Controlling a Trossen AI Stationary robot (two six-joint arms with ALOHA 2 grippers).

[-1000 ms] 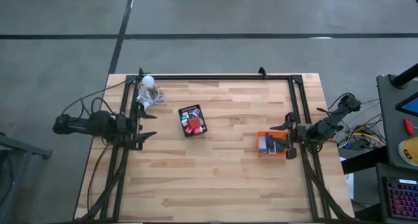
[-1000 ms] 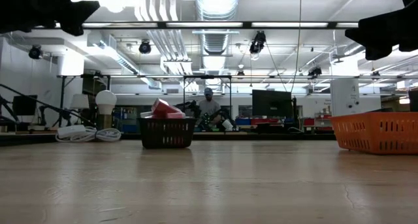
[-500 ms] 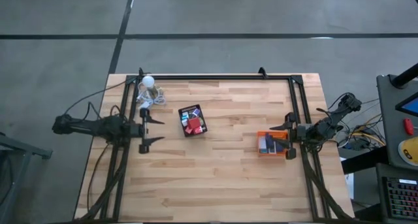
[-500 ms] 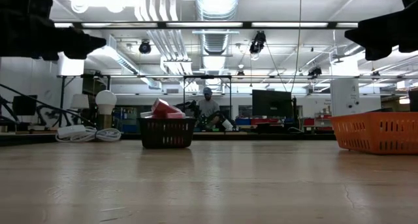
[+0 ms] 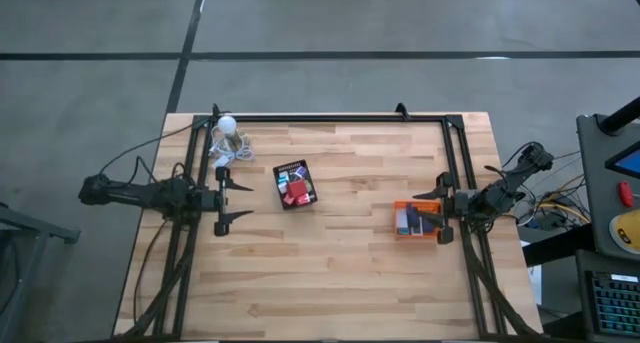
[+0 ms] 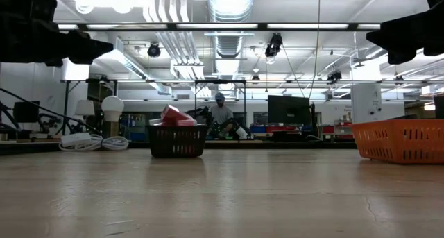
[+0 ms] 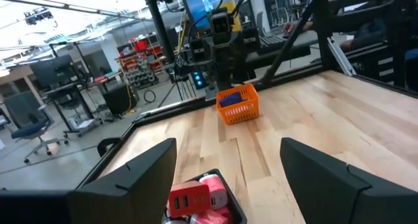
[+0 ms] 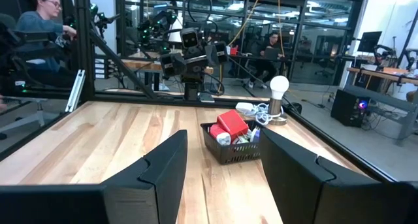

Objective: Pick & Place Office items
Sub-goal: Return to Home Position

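Office items lie heaped in a black mesh tray [image 5: 295, 184] left of the table's middle, among them a red block [image 8: 232, 124]. More blue and dark pieces [image 5: 412, 219] lie in an orange tray [image 5: 399, 230] at the right. My left gripper [image 5: 238, 201] hovers open and level to the left of the black tray [image 7: 202, 201], pointing toward the table's right edge. My right gripper [image 5: 441, 214] hangs open and level at the orange tray's right side, pointing left. Neither has anything between its fingers.
A white bulb [image 5: 228, 125] with coiled cords [image 5: 225, 153] stands at the far left corner. Black frame rails [image 5: 330, 117] run along the left, far and right edges. Bare wood [image 5: 320, 273] spreads between the trays and toward the near edge. People sit beyond the table.
My left gripper has come down, moved a little toward the black mesh tray and rolled about its own line. Its fingers stay as far apart as before. The right arm and both trays have kept still.
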